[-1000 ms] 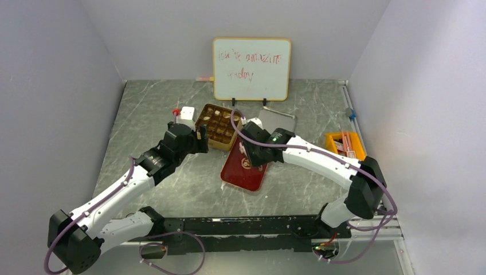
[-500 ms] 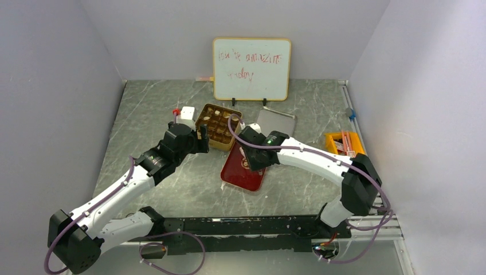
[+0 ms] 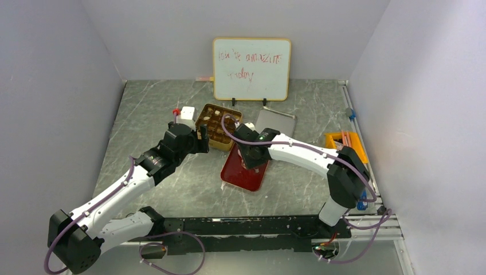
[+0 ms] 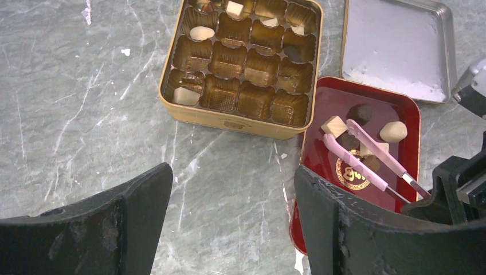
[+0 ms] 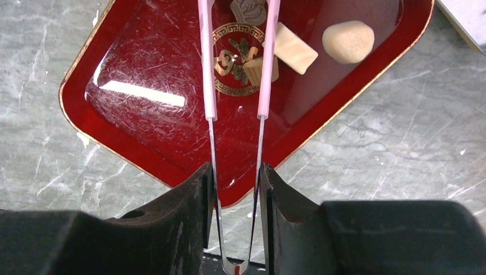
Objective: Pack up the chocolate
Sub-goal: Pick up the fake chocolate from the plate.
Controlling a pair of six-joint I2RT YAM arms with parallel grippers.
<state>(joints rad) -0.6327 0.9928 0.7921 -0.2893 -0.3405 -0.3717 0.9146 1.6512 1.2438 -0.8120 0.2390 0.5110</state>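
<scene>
Several chocolate pieces lie on the red tray (image 5: 143,120): a cream rounded one (image 5: 348,41), a tan cube (image 5: 295,48) and a tan piece (image 5: 252,67) between the tweezer arms. My right gripper (image 5: 236,172) is shut on the pink tweezers (image 5: 210,69), whose arms stand apart and whose tips run off the top of the right wrist view. In the left wrist view the tweezers (image 4: 367,157) reach toward a tan cube (image 4: 333,125) and a dark piece (image 4: 360,113). The gold tin (image 4: 229,121) holds a few cream pieces (image 4: 186,95). My left gripper (image 4: 232,172) hangs open above bare table, near the tin's front.
A silver lid (image 3: 276,121) lies right of the tin (image 3: 218,123), and a whiteboard (image 3: 252,69) stands behind. A small white object (image 3: 186,114) sits left of the tin. An orange box (image 3: 344,143) is at the right edge.
My right arm has moved lower over the red tray with the tweezers. The left arm has not moved.
</scene>
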